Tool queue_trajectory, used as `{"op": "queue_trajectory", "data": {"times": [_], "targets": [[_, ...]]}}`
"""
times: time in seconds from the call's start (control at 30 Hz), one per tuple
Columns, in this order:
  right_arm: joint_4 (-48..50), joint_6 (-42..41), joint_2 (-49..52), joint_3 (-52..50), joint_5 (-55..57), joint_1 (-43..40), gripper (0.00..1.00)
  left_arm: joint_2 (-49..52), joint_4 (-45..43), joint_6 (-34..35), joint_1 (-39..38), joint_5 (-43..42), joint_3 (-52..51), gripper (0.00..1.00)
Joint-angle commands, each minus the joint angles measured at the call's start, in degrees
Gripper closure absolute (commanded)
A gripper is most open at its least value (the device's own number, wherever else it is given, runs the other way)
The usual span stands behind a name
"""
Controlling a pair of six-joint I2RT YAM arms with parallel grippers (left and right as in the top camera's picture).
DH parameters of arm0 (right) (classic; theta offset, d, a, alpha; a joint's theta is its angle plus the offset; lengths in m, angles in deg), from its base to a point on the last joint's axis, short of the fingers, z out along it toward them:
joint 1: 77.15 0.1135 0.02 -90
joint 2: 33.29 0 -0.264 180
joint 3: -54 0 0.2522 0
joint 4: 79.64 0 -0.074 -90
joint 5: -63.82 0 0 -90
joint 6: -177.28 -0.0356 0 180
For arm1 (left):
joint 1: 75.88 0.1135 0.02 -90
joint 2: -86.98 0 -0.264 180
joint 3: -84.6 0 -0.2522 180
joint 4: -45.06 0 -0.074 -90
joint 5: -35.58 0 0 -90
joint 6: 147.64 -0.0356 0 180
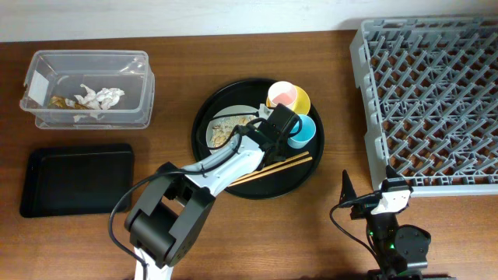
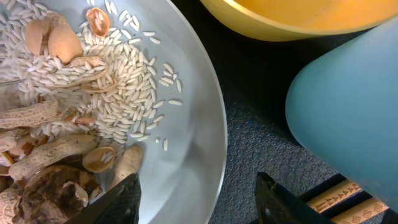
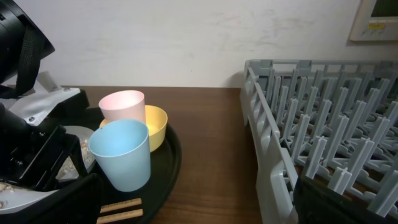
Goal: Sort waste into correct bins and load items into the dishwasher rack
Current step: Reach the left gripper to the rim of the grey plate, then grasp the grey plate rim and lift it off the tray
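Note:
The pale grey-green plate [image 2: 186, 155] holds rice and peanut-shell food scraps [image 2: 62, 124] and sits on the round black tray [image 1: 233, 183]. My left gripper [image 2: 198, 200] is open, with one finger over the plate and the other outside its right rim. It also shows in the overhead view [image 1: 272, 128]. Beside it are the light blue cup [image 2: 348, 106], yellow bowl [image 2: 292, 15], pink cup [image 3: 122, 106] and chopsticks [image 1: 272, 167]. My right gripper [image 3: 199, 208] is open and empty, low over the table between tray and grey rack [image 1: 436, 93]. The napkin [image 1: 97, 97] and a brown wrapper [image 1: 57, 101] lie in the clear tub [image 1: 144, 85].
The flat black tray [image 1: 78, 179] lies at the front left, below the clear tub. The rack fills the right side, and its near corner is close to my right arm [image 1: 393, 233]. Bare wood runs between the round tray and the rack.

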Motion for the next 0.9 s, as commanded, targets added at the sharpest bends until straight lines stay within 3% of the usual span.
{"op": "queue_trajectory", "data": {"times": [0.0,0.43,0.87], "targets": [[-0.3,-0.4,-0.2,-0.3,0.3,0.3,0.02,0.9,-0.2,0.3,-0.6,2.1,-0.2,0.47],[-0.3,-0.4,-0.2,-0.3,0.3,0.3,0.02,4.2,-0.2,-1.0,-2.7,7.5,-0.2,0.48],[-0.3,-0.4,-0.2,-0.3,0.3,0.3,0.02,4.7,-1.0,-1.0,-2.8,8.4,0.7,0.63]]}}
